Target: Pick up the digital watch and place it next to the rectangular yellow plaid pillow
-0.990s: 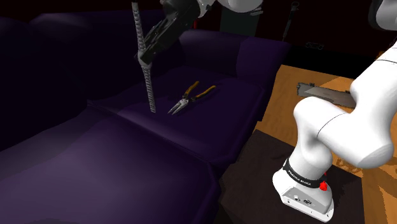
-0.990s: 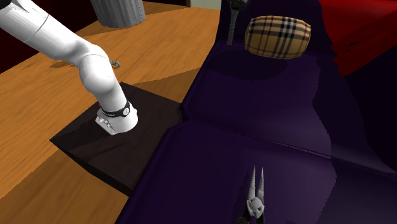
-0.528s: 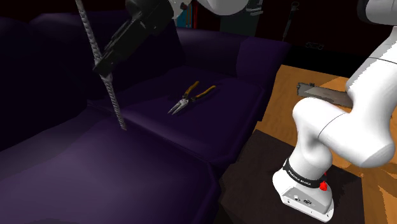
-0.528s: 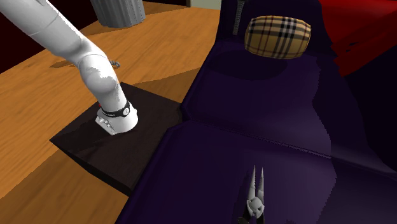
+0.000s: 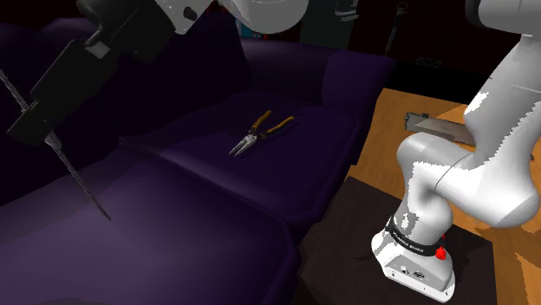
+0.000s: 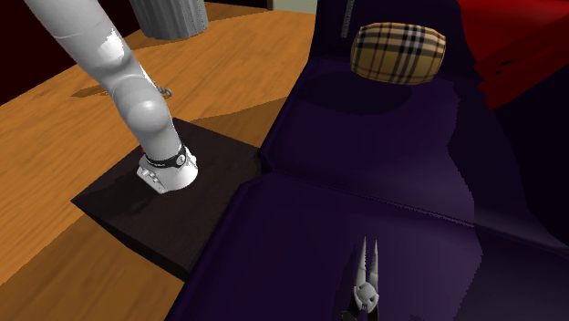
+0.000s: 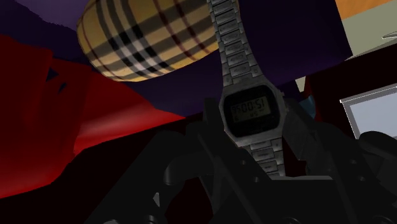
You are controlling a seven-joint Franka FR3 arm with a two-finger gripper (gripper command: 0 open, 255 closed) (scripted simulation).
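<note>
My gripper (image 5: 35, 124) hangs high over the dark purple sofa (image 5: 173, 243) at the shoulder view's far left, shut on the digital watch (image 5: 83, 184). The metal link strap dangles slantwise below the fingers, above the seat. In the wrist view the watch (image 7: 252, 113) sits clasped in my gripper (image 7: 252, 127), its grey display facing the camera. Just beyond it lies the yellow plaid pillow (image 7: 146, 38). The second exterior view has the pillow (image 6: 398, 52) at the sofa's far end, and a sliver of the strap (image 6: 346, 18) shows just to its left.
Pliers (image 5: 260, 130) with yellow handles lie on the sofa seat; the second exterior view shows the pliers (image 6: 365, 283) at its bottom edge. A red cushion (image 6: 520, 46) lies beyond the pillow. A grey bin (image 6: 169, 14) and a flat grey object (image 5: 442, 128) are on the wooden floor.
My gripper has swung with the watch from above the pliers towards the shoulder view's left. The strap now hangs more slanted. The pliers and pillow have not moved.
</note>
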